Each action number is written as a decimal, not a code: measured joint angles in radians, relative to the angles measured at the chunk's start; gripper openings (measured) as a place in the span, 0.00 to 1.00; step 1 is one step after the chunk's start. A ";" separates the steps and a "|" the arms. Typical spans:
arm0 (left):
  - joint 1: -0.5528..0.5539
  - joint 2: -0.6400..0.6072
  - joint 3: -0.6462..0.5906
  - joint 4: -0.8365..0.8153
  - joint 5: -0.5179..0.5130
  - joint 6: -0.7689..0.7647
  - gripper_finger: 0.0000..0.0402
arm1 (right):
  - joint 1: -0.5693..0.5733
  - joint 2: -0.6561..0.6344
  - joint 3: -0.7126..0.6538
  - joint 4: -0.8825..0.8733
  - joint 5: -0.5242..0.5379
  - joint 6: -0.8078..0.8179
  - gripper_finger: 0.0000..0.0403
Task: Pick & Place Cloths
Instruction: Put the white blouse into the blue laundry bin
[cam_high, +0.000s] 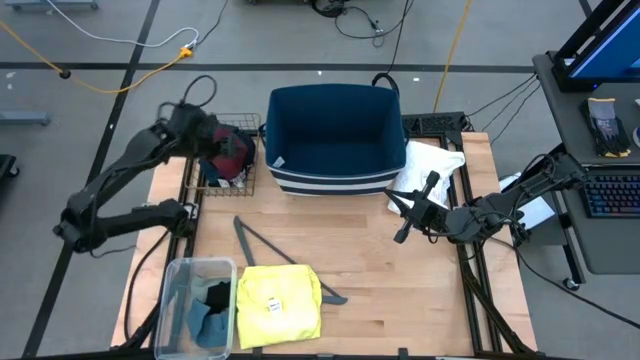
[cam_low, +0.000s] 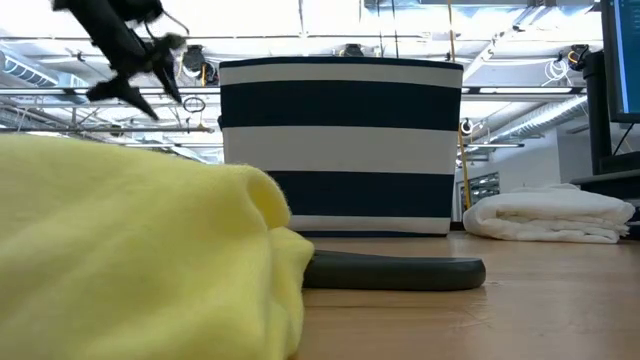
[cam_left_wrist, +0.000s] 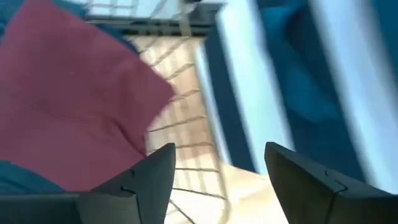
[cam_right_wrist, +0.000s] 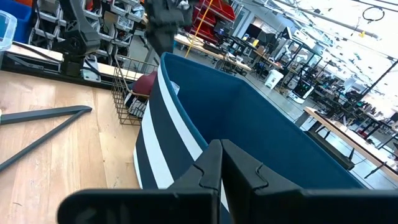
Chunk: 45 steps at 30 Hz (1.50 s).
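Wooden table (cam_high: 360, 260): upper left, left gripper (cam_high: 212, 135) gapes empty over maroon cloth (cam_high: 233, 150); right gripper (cam_high: 405, 222) closed, empty.

The table (cam_high: 400, 290) is pale wood, smooth, with thin lines in it. The striped bin (cam_high: 335, 140) is soft cloth, dark blue and white, and not shiny. The yellow T-shirt (cam_high: 278, 305) is soft, dull cloth. The white shirt (cam_high: 425, 165) is thick, soft cloth. The maroon piece (cam_left_wrist: 68, 106) beside the left fingers (cam_left_wrist: 140, 186) is smooth, dull cloth. It lies in a basket (cam_high: 195, 178) of thin metal wire. The box (cam_high: 175, 300) is clear, shiny plastic. The hanger (cam_low: 395, 272) is grey, smooth and dull. The fingers look like hard, dull, dark plastic.
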 joint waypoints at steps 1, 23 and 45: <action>-0.019 -0.031 0.000 0.000 0.001 -0.005 0.60 | 0.000 0.000 0.000 0.000 0.000 0.000 0.00; -0.650 -0.309 0.001 0.159 -0.165 0.015 0.13 | 0.001 -0.012 0.000 0.007 0.111 0.101 0.00; -0.801 -0.307 0.001 0.413 -0.175 0.263 0.01 | 0.113 -0.020 0.000 0.008 0.268 0.365 0.00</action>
